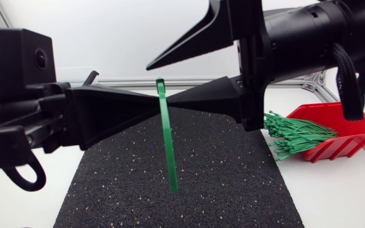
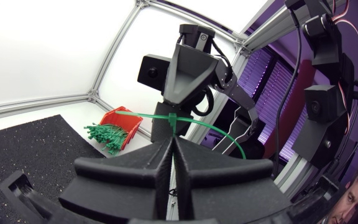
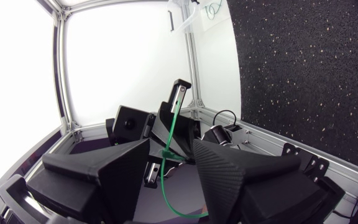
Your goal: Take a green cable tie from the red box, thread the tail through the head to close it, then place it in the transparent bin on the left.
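just one green cable tie, pinched in left hand.

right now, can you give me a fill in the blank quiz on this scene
The ___ tool is shut on the green cable tie. The spare ties lie in the ___ box. The held tie hangs above a speckled ___ mat. Missing words: left; red; black.
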`<state>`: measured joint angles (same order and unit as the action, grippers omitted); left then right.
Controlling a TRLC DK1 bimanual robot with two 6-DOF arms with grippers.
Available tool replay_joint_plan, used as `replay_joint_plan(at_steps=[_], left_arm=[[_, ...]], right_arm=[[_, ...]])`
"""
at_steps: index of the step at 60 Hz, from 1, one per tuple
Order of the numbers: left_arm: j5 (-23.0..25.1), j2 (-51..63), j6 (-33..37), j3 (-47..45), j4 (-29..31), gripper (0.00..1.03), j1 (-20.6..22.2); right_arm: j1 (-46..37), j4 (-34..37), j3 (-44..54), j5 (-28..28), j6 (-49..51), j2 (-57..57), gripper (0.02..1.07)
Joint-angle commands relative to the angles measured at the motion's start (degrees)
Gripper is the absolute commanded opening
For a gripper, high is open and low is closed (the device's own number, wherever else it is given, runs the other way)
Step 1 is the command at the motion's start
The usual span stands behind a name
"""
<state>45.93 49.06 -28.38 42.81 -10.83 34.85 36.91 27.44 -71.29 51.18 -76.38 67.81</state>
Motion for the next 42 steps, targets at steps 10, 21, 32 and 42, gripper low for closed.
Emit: replay_joint_plan(at_steps=[10,21,32,42], left_arm=[[-2.7,0.8,3.2,3.2,5.4,0.03,0.2],[-8.4,0.2,8.3,6.1,15.2,0.03,0.0],[-18.2,-0.1,13.9,9.7,24.7,0.03,-0.4],[-27.3,0.0,18.2,11.6,31.0,0.03,-0.9]], right_arm=[[-8.2,1.2,1.1,-0.6,2.5,-0.1,0.83],[-9.0,7.5,1.2,-7.8,8.4,0.1,0.95],[-6.9,11.1,2.8,-18.8,13.3,-0.5,1.03],[-3.7,12.6,6.2,-32.6,19.2,-1.5,1.02]])
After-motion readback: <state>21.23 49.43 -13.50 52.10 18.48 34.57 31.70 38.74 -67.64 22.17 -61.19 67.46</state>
